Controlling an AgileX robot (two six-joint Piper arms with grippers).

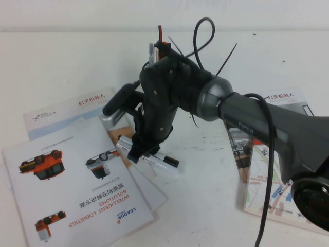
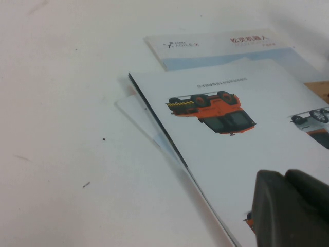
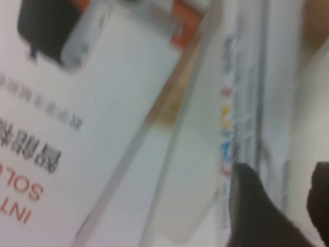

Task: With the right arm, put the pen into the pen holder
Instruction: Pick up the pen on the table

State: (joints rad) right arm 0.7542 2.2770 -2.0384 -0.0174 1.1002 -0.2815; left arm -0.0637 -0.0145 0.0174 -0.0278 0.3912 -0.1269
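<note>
Right claw (image 1: 141,150) is down over the pen (image 1: 154,156) on the brochures (image 1: 77,185), fingers apart either side, not clamped. Grasp step. Next: close, lift, find the holder, which isn't visible. Left claw (image 2: 290,208) is parked by the brochures, closed.

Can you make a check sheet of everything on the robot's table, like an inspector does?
Surface: white table, a few dark specks.
Job's things: pen lies on the brochures, black cap toward the robot's right. Pen holder hidden behind the right arm; a red stick and a pale one poke up there.
Clutter: brochures fanned on the left, another brochure on the right.
Grippers: right gripper down at the pen; left gripper beside the left brochures.
Cables: black cables loop above the right arm.
Surroundings: nothing seen.
</note>
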